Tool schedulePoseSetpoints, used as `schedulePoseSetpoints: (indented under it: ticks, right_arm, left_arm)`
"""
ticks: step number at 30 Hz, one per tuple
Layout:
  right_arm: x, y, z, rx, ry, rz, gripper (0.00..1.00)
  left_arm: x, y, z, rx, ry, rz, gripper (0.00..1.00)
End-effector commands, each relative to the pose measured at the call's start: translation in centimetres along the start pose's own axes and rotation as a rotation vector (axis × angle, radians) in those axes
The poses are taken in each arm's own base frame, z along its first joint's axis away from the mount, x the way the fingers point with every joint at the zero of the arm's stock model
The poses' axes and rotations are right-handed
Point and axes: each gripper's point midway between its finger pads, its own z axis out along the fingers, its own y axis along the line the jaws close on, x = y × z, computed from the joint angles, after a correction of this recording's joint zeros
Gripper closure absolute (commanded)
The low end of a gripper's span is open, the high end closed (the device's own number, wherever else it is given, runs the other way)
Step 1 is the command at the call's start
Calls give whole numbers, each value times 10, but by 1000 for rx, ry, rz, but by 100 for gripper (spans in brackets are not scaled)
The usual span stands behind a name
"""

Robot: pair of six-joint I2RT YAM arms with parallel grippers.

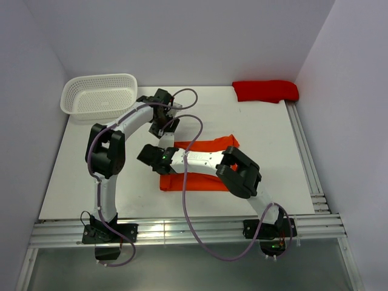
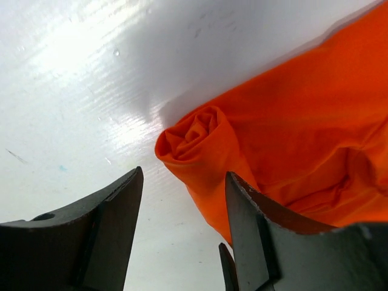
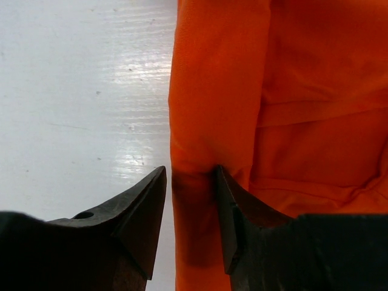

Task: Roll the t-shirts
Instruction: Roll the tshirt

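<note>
The flat white desk (image 1: 285, 157) fills the overhead view. At its centre lies the bright orange cloth t-shirt (image 1: 209, 145), spread flat except along its 9 o'clock edge, where the cloth is wound into a tight roll (image 2: 197, 136) with a spiral showing at the end. At 11 o'clock, by the far edge, sits the white perforated plastic basket (image 1: 100, 96). At 1 o'clock, in the far corner and well apart from the orange one, the darker red cloth t-shirt (image 1: 265, 91) lies bunched into a long bundle.

The left tool (image 1: 167, 132) is at the 12 o'clock end of the roll. In its wrist view the left tool (image 2: 185, 176) has its jaws well apart and grips nothing, with the spiral end just beyond the tips. The right tool (image 1: 145, 154) is partway along the roll. In its wrist view the right tool (image 3: 190, 173) stands partly open astride the roll (image 3: 212, 91), which runs between the fingers unclamped.
</note>
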Motion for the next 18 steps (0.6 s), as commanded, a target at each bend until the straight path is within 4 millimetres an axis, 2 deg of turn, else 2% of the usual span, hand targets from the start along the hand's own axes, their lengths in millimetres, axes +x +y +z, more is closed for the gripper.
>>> schedulePoseSetpoints:
  ticks: [1,7,12,14,16,17,18]
  right_arm:
    - [14,-20,5,94,31,-48,53]
    - [19,-27,7,120,46,-70,53]
    - [23,-27,8,105,62,-80,65]
    - [26,-31,9,101,72,-87,67]
    - [22,-28,7,70,64,-68,70]
    - [28,-36,9,74,79,-74,71]
    - [20,-24,4,9,67,-39,75]
  left_arm:
    - [-18,-6,-21,43,-52,8,37]
    - [-24,-3,-28,93,-64,-20,36]
    - [-22,4,-38,132,-70,-37,35]
    - [-18,4,-43,167,-74,-41,35]
    - [-14,10,-46,192,-78,-53,34]
    - [-12,8,-49,223,-84,-60,33]
    - [-11,14,-52,237,-96,-68,33]
